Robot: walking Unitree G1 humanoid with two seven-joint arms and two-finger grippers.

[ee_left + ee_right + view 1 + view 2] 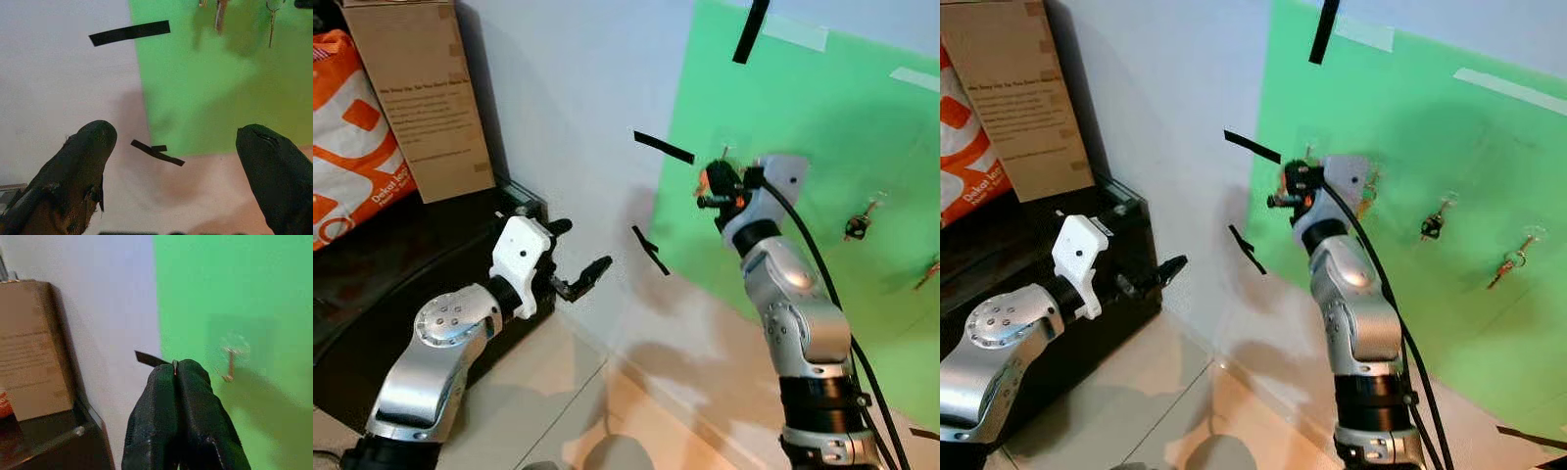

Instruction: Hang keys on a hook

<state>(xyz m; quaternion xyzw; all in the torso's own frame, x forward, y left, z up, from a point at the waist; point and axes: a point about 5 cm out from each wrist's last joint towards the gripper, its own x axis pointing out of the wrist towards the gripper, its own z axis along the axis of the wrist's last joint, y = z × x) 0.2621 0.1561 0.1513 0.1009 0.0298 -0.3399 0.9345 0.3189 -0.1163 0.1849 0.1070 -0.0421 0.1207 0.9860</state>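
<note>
Green sheet [783, 127] taped over the white wall [568, 88] was the backdrop on the right, so I'll place everything off that. From the head cameras, the right gripper [717, 186] was raised right up against the sheet near its left edge, with something orange at the fingers, probably the key ring, though I couldn't make it out properly. Two other sets of hung keys [1435, 221] were on the sheet off to the right of it. The left gripper [582, 264] hung lower, out over the white wall left of the sheet, beside a dark cabinet [401, 264] with a cardboard box [416, 88] on top. I'd guess it was just parked out of the way.

Left wrist cam: both black fingers [83, 161] were spread wide with nothing between them, pointed at the sheet's lower edge and some black tape strips [129, 33].

Right wrist cam: the fingers were pressed tight together with a thin sliver of metal key [174, 366] poking out at the tips. A small hook [230, 364] sat on the sheet just beside them. Pinching it that thin makes sense if you want the ring free to drop over the hook.
</note>
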